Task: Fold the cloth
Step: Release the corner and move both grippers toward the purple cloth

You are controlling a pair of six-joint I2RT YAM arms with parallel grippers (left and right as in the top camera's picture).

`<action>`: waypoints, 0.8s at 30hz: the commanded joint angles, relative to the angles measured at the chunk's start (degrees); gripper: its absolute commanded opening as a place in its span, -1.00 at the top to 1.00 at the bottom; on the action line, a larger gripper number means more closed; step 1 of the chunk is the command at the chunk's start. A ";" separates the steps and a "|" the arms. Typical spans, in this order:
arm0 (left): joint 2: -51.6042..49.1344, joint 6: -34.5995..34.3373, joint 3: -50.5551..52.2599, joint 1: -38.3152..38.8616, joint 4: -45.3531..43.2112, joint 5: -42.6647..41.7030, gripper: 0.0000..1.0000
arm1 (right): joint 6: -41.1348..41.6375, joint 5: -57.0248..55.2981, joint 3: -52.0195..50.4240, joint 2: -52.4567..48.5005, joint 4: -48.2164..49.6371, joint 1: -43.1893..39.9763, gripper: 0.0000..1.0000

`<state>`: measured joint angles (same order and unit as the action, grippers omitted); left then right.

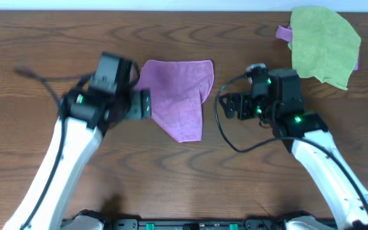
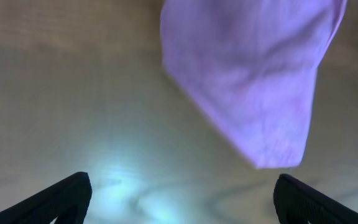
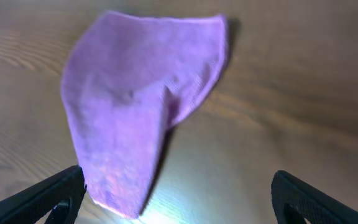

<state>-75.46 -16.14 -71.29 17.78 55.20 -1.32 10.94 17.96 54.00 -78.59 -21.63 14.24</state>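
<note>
The cloth (image 1: pixel 177 96) is sitting roughly mid-table (image 1: pixel 43 38), between the two arms; it isn't a flat square, more a lopsided wedge with one flap doubled over. The wide hemmed edge is on the far side and it narrows to a blunt tip pointing back toward the rig; so I'd call its long axis far-to-near, leaning a touch to the right.

The left gripper (image 1: pixel 144 104) is the closer one; its tips are right at the cloth's left edge, and from overhead I can't say whether they touch or just miss. In its wrist view the cloth lies ahead and off to the right, nothing between the fingers, jaws spread wide. The right gripper (image 1: pixel 230 105) is on the opposite side with a strip of bare wood between it and the right edge; also spread wide and empty. Its own camera shows the cloth ahead and to its left, with the doubled flap casting a shadow.

My read: the next fold hinges on that tip; it's the loose end, and carrying it up along the long axis to the wide edge would make a tidier packet. Left is nearer, though the tip sits slightly on the right arm's side, so either could take it.

The green cloth (image 1: pixel 324 41) is away in the far right corner, well apart; not my problem.
</note>
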 commanded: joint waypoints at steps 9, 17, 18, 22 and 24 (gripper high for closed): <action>12.04 -6.10 21.57 -0.13 -9.22 -9.66 -0.90 | -1.84 -2.12 8.50 -14.71 2.69 11.47 -0.78; 10.67 -7.69 29.40 -0.13 -16.98 -11.15 -0.90 | -1.81 -2.36 10.88 -21.07 5.16 12.85 -0.36; 10.47 -7.69 29.42 -0.13 -17.70 -11.15 -0.90 | -1.81 -2.36 10.88 -21.73 5.79 12.85 -0.25; 10.23 -7.91 29.42 -0.13 -20.48 -11.65 -0.90 | -1.11 -3.10 11.06 -24.57 9.31 12.83 0.82; 10.21 -7.91 29.42 -0.13 -21.18 -11.85 -0.90 | -1.14 -3.15 12.07 -25.86 9.66 12.83 0.98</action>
<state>-64.95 -23.77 -41.76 17.78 34.46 -12.23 9.85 15.44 63.92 -102.80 -12.38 26.61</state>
